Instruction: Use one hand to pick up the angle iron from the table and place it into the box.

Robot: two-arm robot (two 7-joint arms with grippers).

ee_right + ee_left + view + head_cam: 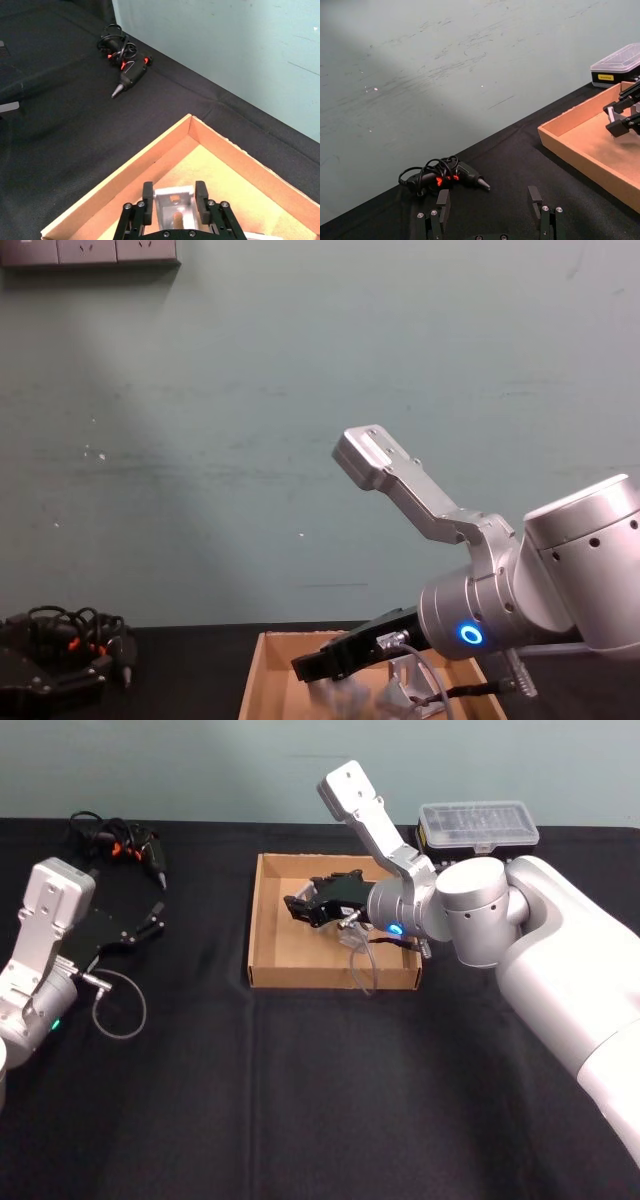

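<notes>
While my left gripper (pixel 490 212) idles at nine o'clock on the bench (pixel 300 1090), fingers wide, my right gripper (pixel 173 200) hangs over the box (pixel 262 925), fingers letting go of the angle iron (pixel 172 210) above its floor.

— What does everything sit on?
— A flat black table (pixel 300 1100), its surface matte like dark cloth.
— And what lies on it?
— A shallow tan cardboard box (pixel 262 925) near the middle. Behind it to the right, by the far edge, a plastic case (pixel 478 823) with a clear lid. Far left, a black power tool (pixel 150 850) with its cord bundled beside it.
</notes>
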